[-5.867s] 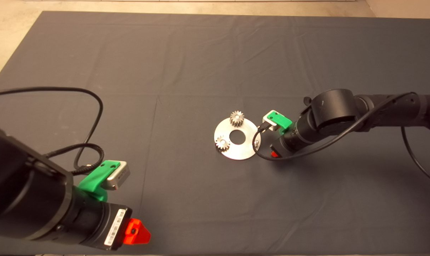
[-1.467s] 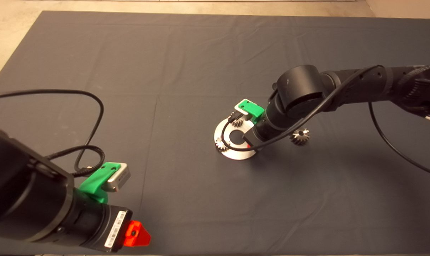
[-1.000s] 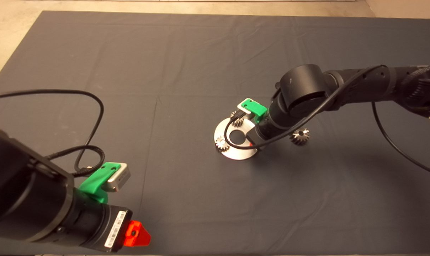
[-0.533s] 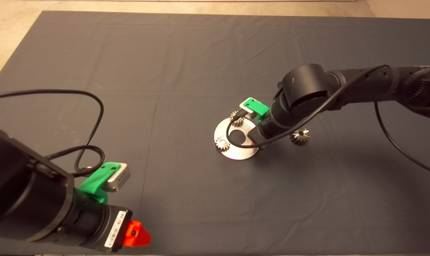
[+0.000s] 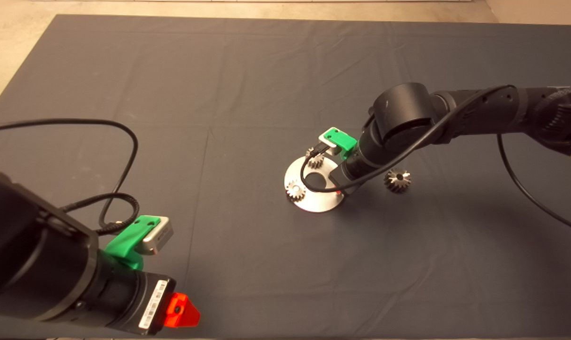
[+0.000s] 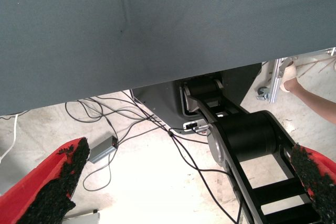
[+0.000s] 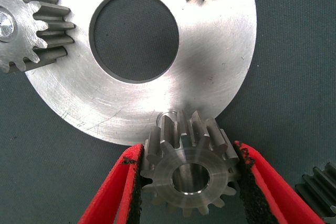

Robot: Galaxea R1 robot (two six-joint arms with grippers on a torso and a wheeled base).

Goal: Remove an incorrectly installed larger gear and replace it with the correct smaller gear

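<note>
Silver plate [image 7: 220, 61], red-fingered right gripper [image 7: 186, 182]

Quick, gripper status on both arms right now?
Left gripper: open, empty, parked off the mat's lower left edge.
Right gripper: shut on the smaller gear, holding it at the metal disc's rim beside a small peg.

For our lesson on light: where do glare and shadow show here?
Head view: arm shadow on the mat beside the larger gear. Right wrist view: the plate gleams beyond the smaller gear in the right claw. Left wrist view: glaring floor.
</note>
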